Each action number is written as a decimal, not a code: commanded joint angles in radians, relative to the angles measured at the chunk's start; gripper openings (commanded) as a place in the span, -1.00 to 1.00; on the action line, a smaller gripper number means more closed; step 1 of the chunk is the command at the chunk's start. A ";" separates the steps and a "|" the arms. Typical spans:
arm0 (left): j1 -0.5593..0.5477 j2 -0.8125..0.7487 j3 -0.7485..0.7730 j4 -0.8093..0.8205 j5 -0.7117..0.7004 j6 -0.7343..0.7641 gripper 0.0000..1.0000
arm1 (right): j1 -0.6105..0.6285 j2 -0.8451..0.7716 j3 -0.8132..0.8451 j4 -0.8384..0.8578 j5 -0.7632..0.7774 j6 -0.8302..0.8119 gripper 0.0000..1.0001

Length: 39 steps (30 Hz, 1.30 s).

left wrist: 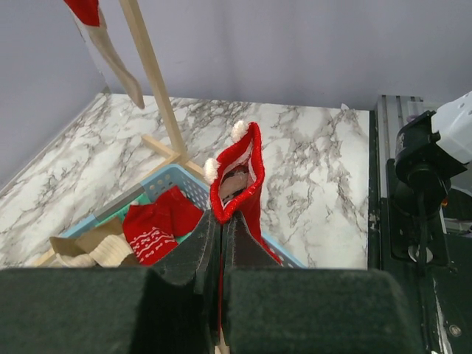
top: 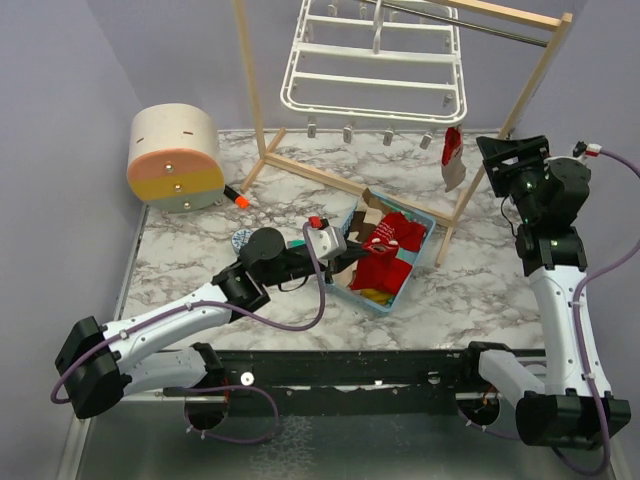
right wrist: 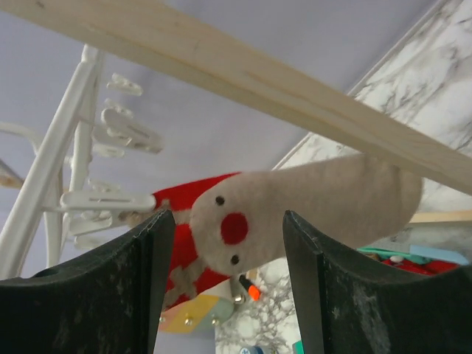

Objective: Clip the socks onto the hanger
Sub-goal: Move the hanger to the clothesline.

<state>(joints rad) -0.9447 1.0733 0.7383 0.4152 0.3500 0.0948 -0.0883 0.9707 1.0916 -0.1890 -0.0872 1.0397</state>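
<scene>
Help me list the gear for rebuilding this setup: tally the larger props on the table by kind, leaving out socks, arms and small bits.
White plastic rectangular drying hanger: 1
Light wooden stand: 1
Light-blue plastic basket: 1
Round beige, pink and yellow drum-shaped box: 1
Total: 4

You're looking at a robot lab test cell, not a home: plain lavender walls (top: 180, 50) box in a marble-pattern tabletop (top: 200, 250), and the cabled left arm (top: 170, 322) and right arm (top: 558, 300) bolt onto a black rail (top: 350, 368).
</scene>
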 commanded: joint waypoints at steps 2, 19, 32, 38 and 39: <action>-0.003 0.045 0.039 -0.012 -0.016 0.019 -1.00 | -0.002 0.011 0.042 0.123 -0.121 -0.018 0.28; -0.003 0.196 0.139 0.016 -0.051 0.042 -1.00 | 0.126 0.123 0.143 0.161 -0.004 -0.407 0.06; -0.003 0.252 0.192 0.028 -0.062 0.033 -1.00 | 0.213 0.192 0.199 0.212 0.048 -0.534 0.18; -0.003 0.271 0.203 0.066 -0.064 0.019 -1.00 | 0.252 0.204 0.219 0.204 0.019 -0.546 0.23; -0.003 0.274 0.206 0.071 -0.066 0.017 -1.00 | 0.261 0.208 0.222 0.202 0.012 -0.545 0.23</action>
<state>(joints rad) -0.9447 1.3312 0.9085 0.4332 0.3035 0.1238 0.1474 1.1671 1.2713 -0.0067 -0.0612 0.5209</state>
